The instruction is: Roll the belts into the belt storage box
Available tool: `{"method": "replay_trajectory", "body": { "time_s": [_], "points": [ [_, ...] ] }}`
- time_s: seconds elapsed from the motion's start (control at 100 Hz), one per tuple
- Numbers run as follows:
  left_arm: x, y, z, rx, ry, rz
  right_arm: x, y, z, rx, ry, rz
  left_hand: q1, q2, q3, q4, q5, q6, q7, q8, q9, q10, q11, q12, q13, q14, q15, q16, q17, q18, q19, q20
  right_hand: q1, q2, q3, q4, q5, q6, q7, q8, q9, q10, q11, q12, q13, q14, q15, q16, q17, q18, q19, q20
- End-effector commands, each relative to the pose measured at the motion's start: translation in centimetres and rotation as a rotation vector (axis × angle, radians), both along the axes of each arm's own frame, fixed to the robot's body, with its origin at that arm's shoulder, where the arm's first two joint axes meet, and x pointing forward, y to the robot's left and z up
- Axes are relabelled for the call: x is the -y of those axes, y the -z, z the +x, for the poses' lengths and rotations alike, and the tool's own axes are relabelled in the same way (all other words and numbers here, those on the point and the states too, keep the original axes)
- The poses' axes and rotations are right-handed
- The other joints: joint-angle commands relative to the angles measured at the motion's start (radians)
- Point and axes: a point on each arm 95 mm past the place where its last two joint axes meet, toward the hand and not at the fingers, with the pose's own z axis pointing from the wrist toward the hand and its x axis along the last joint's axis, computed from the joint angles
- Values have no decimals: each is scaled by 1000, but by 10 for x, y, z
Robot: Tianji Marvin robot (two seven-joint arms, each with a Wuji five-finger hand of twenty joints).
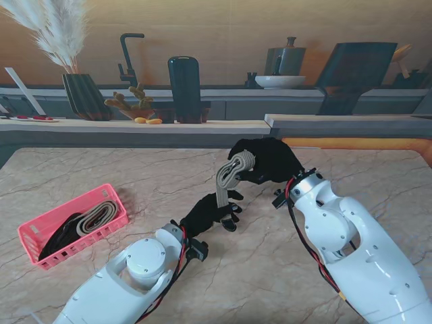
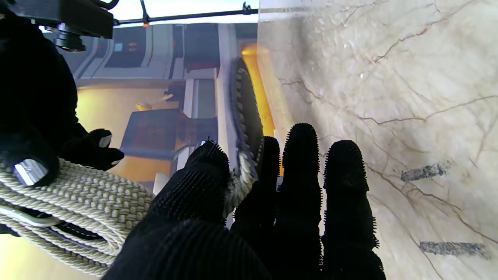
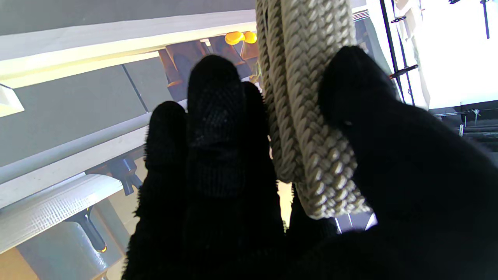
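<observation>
A beige braided belt point(image 1: 231, 172) hangs partly rolled above the middle of the marble table point(image 1: 270, 270). My right hand point(image 1: 266, 162) in its black glove is shut on the rolled part, thumb and fingers pinching the coil point(image 3: 311, 128). My left hand point(image 1: 212, 212) sits just nearer to me, part open, with the belt's loose tail point(image 2: 241, 182) between thumb and fingers. The coil point(image 2: 78, 202) and the right hand show beside it in the left wrist view. The pink belt storage box point(image 1: 71, 226) stands at the left, with a beige belt point(image 1: 94, 216) and a dark one point(image 1: 57, 236) inside.
A raised counter point(image 1: 135, 125) runs along the table's far edge, carrying a dark vase point(image 1: 84, 94), a black cylinder point(image 1: 184, 88) and small ornaments. An orange strip point(image 1: 351, 143) borders the far right edge. Both white forearms rise from the near edge.
</observation>
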Motion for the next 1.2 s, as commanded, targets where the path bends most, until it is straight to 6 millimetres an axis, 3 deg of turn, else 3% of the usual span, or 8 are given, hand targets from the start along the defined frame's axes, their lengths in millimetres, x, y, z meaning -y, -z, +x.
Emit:
{"method": "replay_trajectory", "body": {
  "time_s": [0.0,0.07,0.11,0.16,0.29,0.49,0.7,1.19],
  "points": [
    [6,-1,-4,-19,13,-42,-5,8,1,-3,2,-4,64,27,-32,-4,31,-1,34,-1,31,-2,34,-12,21,-5,19,-18,17,-32,33,-15,71,84,146,30,173,-79,289,41,32,5,24,0,39,4,24,8,4,9,34,-20],
    [6,-2,-5,-34,13,-74,-7,15,1,1,2,-12,13,1,-80,37,18,-4,20,-16,18,-14,34,-23,4,-8,23,-40,0,-31,28,-38,68,87,146,31,172,-81,289,42,32,5,25,-1,39,1,24,6,4,7,35,-21],
    [5,-2,-5,-40,13,-87,-8,19,1,-1,1,-14,-178,-57,127,22,3,-3,1,-17,-4,-19,25,-24,-20,-13,8,-41,-21,-35,6,-44,67,87,147,31,172,-81,289,42,31,3,26,-2,39,-1,23,5,4,6,35,-22],
    [5,-2,-5,-41,11,-98,-10,24,1,-8,1,-12,-321,-87,212,36,-9,7,-20,-49,-23,-21,15,-26,-37,-13,-6,-42,-38,-30,-15,-43,68,87,147,32,170,-83,289,42,32,3,28,-3,39,0,23,4,4,5,36,-22],
    [5,-1,-4,-39,0,-115,-14,38,-2,-27,-2,-1,-473,-189,229,26,-72,10,-71,-76,-92,-30,-17,-32,-96,-20,-62,-46,-90,-15,-89,-39,66,88,146,32,168,-84,289,43,31,3,30,-5,39,-2,23,3,4,5,37,-24],
    [4,1,-2,-46,-20,-160,-19,52,-9,-60,-8,24,-634,-256,231,8,-136,16,-140,-99,-193,-33,-69,-56,-172,-34,-142,-65,-145,18,-177,-39,65,88,147,34,166,-86,290,44,28,2,32,-7,38,-1,23,0,2,7,37,-27],
    [1,1,-1,-32,-53,-212,-20,62,-16,-82,-1,49,-778,-293,292,-24,-176,11,-197,-127,-251,-43,-101,-82,-208,-54,-198,-77,-164,41,-233,-23,65,88,146,36,165,-84,289,44,27,3,35,-9,38,1,23,-1,1,9,37,-30],
    [1,-8,-4,-40,-102,-341,-30,80,-23,-85,-22,51,-862,-314,333,-62,-263,-20,-239,-166,-322,-61,-132,-104,-255,-94,-276,-112,-168,51,-310,-49,55,94,139,38,154,-85,283,38,24,5,39,-18,40,-5,24,-5,4,13,43,-35]
  ]
}}
